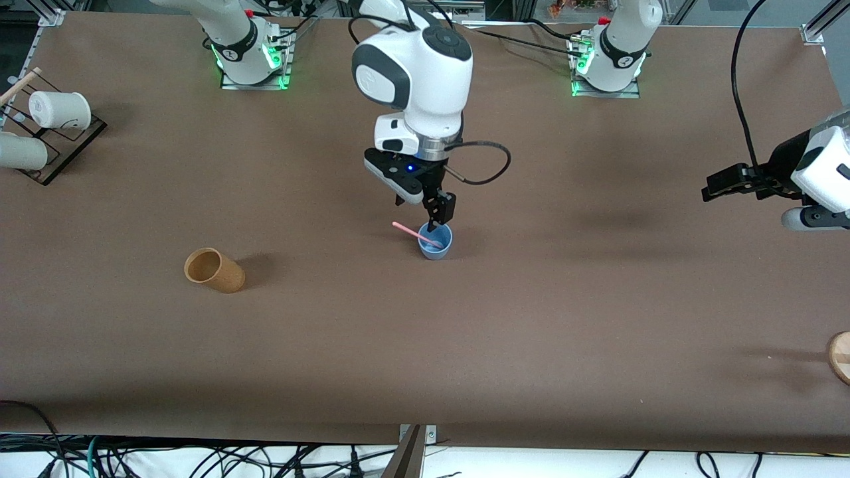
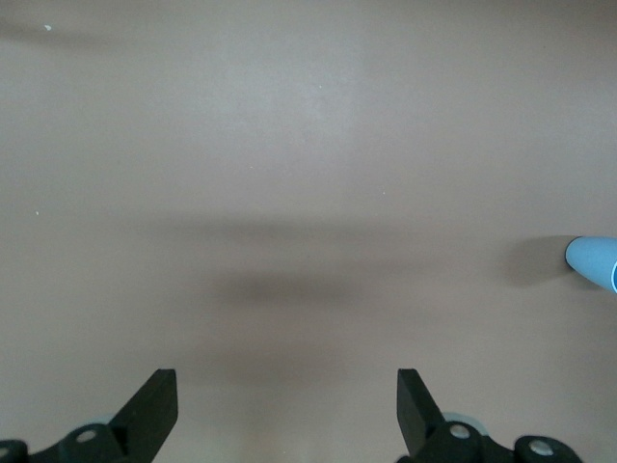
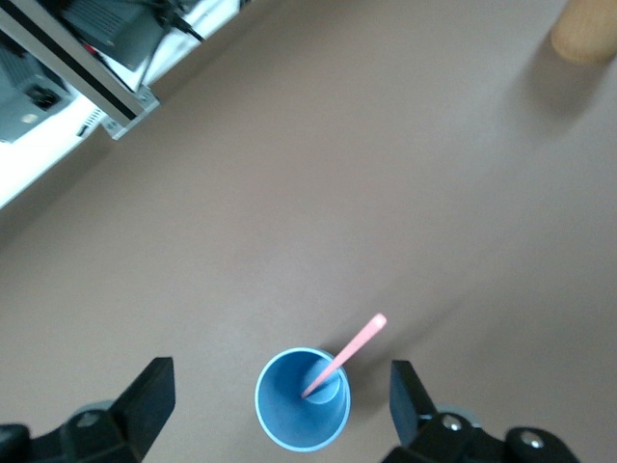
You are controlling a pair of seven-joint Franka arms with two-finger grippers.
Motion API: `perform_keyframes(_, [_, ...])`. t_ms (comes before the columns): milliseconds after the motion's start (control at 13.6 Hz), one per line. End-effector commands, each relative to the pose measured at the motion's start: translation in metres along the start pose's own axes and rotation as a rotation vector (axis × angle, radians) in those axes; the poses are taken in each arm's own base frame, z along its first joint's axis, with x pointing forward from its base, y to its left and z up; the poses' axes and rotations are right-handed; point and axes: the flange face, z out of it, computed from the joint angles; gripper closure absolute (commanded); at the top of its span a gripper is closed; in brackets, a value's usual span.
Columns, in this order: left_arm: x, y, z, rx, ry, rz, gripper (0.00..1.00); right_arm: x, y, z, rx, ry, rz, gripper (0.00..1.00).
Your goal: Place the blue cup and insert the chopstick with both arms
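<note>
Chopstick (image 1: 413, 234) rests in the blue cup (image 1: 435, 241) at the centre of the front view, its lower end inside the cup and its pink shaft leaning out over the rim toward the upper left of the frame. The cup stands upright on the brown counter (image 1: 531, 332). Directly over it hangs the right end effector (image 1: 439, 214), fingers spread wide and holding nothing; the right wrist view looks straight down between them, with the cup (image 3: 302, 399) and the slanted chopstick (image 3: 344, 356) sitting between the two black fingertips (image 3: 149, 391). The left end effector (image 1: 714, 188) waits at the right edge of the front frame, over bare counter, its fingers also wide apart and empty; its wrist view shows them over plain brown surface, a sliver of the blue cup (image 2: 593, 260) at the right margin. A tan cup (image 1: 214, 269) stands upright in the left centre of the front frame, well apart from the blue one. White paper cups (image 1: 60, 109) sit on a rack at the upper left.
</note>
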Motion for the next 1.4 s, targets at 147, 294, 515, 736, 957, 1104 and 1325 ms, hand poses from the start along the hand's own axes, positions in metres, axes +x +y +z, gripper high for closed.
perform_keyframes(147, [-0.004,0.004,-0.003,0.029,0.013,0.033,0.0,0.102,0.034,-0.048,-0.072,-0.143,-0.137,0.0])
perform_keyframes(294, [-0.004,0.004,-0.002,0.029,0.011,0.033,0.0,0.149,0.055,-0.047,-0.119,-0.194,-0.216,0.0])
perform_keyframes(515, [-0.004,0.003,-0.002,0.029,0.008,0.036,0.0,0.235,0.099,-0.051,-0.134,-0.308,-0.343,0.0])
perform_keyframes(736, [-0.004,0.005,-0.001,0.027,0.008,0.04,0.0,0.323,0.154,-0.042,-0.092,-0.429,-0.423,0.0])
perform_keyframes(957, [-0.005,0.004,-0.001,0.028,0.006,0.038,0.0,0.393,0.227,-0.042,-0.028,-0.486,-0.572,0.0])
perform_keyframes(1104, [-0.005,0.006,-0.001,0.028,0.006,0.041,0.0,0.419,0.27,-0.037,0.006,-0.537,-0.673,0.0])
perform_keyframes(1325, [-0.005,0.005,-0.001,0.028,0.006,0.04,0.0,0.429,0.316,-0.034,0.03,-0.554,-0.753,0.0])
